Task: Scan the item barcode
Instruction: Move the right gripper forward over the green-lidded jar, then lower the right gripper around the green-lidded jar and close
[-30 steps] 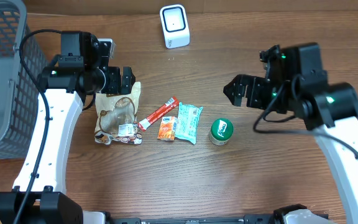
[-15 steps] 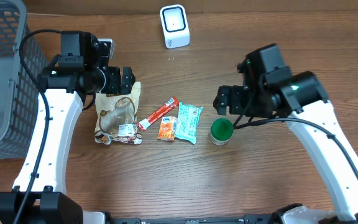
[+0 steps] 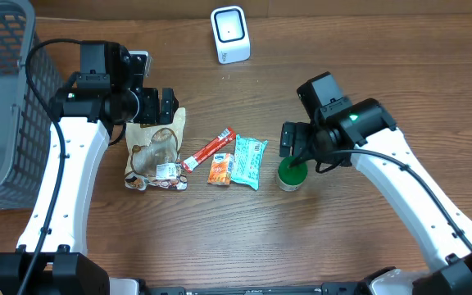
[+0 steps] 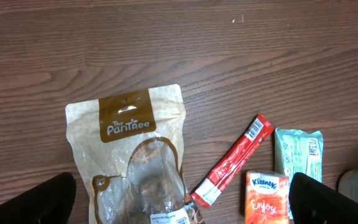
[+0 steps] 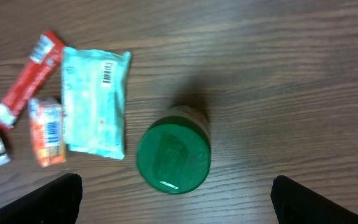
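Small green-lidded jar (image 3: 290,175), upright, well apart at 5 o'clock from white barcode scanner (image 3: 230,34), scanner standing at 12 o'clock overhead

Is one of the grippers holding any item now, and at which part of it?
Nothing is held. The right gripper is open above the green-lidded jar, and the left gripper is open above the brown pouch.

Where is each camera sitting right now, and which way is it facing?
Overhead: fixed above the table, looking straight down; shows both arms, the left gripper, right gripper, scanner and basket.
Left wrist: on the left arm, looks down on the brown pouch and red stick; its fingertips fill the bottom corners.
Right wrist: on the right arm, looks down on the green-lidded jar; its fingertips at the bottom corners.
Shared: both wrist views catch the teal pack and red stick.
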You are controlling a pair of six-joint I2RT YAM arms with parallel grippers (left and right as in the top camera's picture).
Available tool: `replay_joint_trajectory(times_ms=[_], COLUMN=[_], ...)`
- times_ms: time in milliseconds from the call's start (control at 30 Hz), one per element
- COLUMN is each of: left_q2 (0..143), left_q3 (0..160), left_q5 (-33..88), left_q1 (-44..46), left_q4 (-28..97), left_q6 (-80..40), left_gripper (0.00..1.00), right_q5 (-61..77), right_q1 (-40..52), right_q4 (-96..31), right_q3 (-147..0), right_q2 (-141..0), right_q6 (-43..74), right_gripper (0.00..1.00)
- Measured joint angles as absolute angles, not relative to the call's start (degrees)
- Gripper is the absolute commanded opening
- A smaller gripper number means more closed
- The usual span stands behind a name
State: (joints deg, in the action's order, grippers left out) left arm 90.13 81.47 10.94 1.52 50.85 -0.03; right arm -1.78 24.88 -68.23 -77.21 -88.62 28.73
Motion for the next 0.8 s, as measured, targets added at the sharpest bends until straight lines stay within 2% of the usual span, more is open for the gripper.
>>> replay_joint_trajectory(times_ms=[433,800], left_q2=[90.13,90.13], left_q3=[81.47,81.47], left_q5=[10.94,10.94], left_q1=[1.52,1.52], left_q4=[50.85,50.85], left_q6=[-0.03,-0.03], left_gripper=[1.00,1.00], right_q5=[-1.98,-2.13], right_q1=[24.91,25.41], right_q4=[-61.95,-60.97], right_q3=[-68.62,-68.42], right_q2=[-90.52,-90.52], right_q6=[29.63,29.61], right_gripper=[0.99,1.00])
